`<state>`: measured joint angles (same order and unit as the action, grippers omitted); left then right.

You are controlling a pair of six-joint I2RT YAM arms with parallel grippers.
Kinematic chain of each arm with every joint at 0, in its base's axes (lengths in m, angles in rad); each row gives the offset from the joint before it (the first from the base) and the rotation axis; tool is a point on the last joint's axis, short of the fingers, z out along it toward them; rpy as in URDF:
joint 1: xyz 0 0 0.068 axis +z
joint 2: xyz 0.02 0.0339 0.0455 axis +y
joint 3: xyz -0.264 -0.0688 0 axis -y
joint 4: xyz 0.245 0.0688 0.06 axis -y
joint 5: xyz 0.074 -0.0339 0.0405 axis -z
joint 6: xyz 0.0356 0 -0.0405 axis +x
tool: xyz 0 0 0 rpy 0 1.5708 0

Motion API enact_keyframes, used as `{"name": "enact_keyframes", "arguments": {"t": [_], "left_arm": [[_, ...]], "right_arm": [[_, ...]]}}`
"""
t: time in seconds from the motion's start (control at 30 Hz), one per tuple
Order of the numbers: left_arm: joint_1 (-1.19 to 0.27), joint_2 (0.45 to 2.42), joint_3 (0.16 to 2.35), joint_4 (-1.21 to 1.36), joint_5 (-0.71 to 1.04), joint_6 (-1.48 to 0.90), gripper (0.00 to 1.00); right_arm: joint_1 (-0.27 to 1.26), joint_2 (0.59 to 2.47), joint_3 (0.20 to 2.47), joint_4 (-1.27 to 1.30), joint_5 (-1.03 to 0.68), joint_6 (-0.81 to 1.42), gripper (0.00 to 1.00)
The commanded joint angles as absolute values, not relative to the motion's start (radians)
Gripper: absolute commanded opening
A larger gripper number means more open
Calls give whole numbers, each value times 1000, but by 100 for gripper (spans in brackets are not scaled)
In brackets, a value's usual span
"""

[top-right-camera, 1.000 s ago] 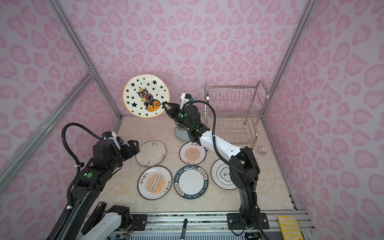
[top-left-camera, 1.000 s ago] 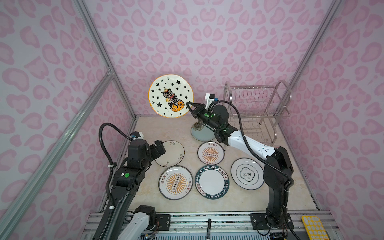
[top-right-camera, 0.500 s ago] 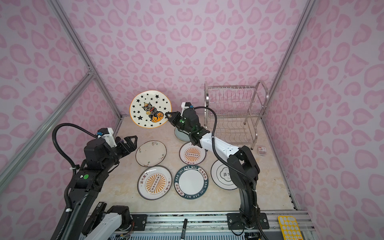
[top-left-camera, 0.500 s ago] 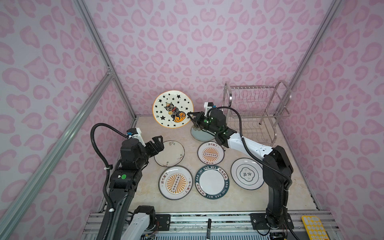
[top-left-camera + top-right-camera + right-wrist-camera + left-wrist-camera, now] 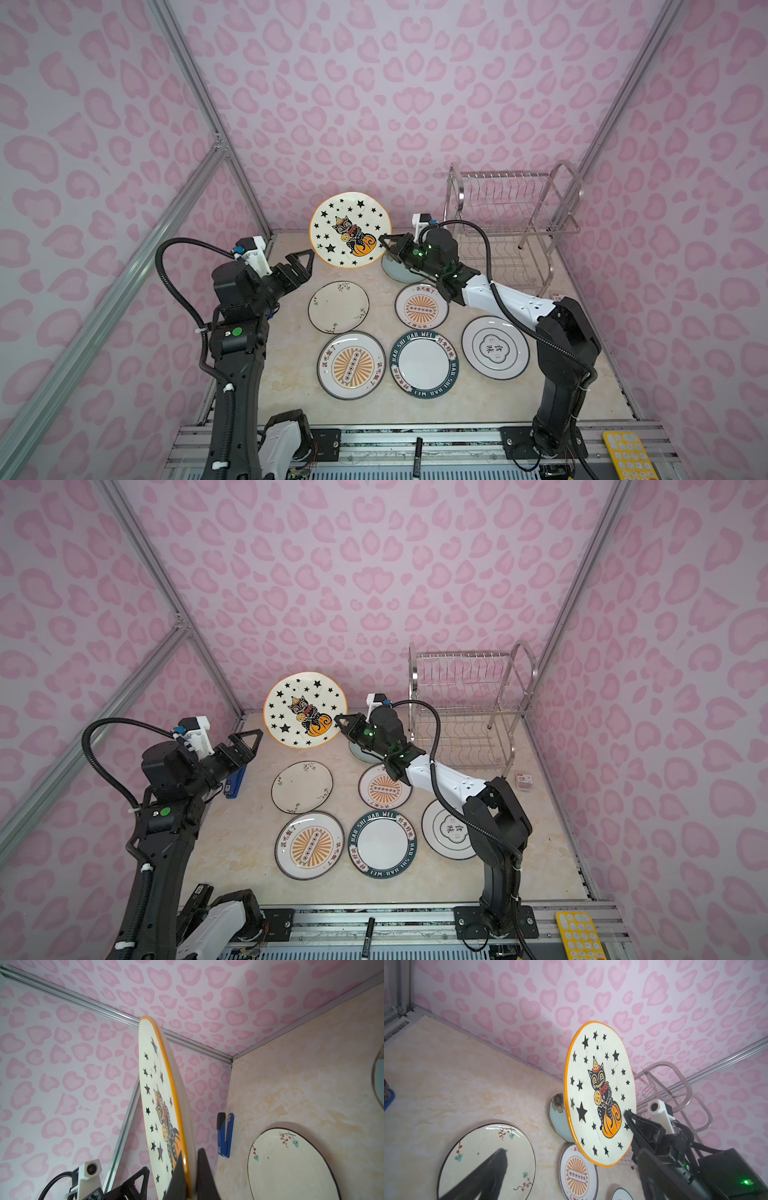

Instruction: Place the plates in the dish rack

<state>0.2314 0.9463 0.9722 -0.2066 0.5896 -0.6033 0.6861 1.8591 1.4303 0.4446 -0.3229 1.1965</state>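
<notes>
Plate with cat (image 5: 350, 230) upright, rim pinched by right gripper (image 5: 382, 240), left gripper (image 5: 304, 267) spread near opposite edge

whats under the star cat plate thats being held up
A pale blue plate lies on the table below the star-and-cat plate, a flower showing at its edge. Most of it is covered by the held plate and the right gripper.

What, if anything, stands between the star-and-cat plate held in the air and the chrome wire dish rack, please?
Nothing visible does. The round orange-rimmed star-and-cat plate is gripped by the right end effector beside the chrome wire dish rack, whose slots are bare; only that arm's own wrist lies between.
</notes>
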Motion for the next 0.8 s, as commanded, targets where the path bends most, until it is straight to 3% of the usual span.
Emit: {"name": "enact_keyframes", "arguments": {"t": [0.0,0.33,0.47,0.77], "left_arm": [[253,964,973,-102,734,-628,99],[279,1032,1009,-147,786,-599,86],[280,1047,1021,-160,783,-593,71],[278,1057,1020,-164,803,-588,55]], "right_arm": [[693,1836,1412,632,-338,1212,0],[726,1812,1362,684,-341,1231,0],[741,1810,1349,698,-341,1237,0],[753,1808,1334,725,-345,1247,0]]}}
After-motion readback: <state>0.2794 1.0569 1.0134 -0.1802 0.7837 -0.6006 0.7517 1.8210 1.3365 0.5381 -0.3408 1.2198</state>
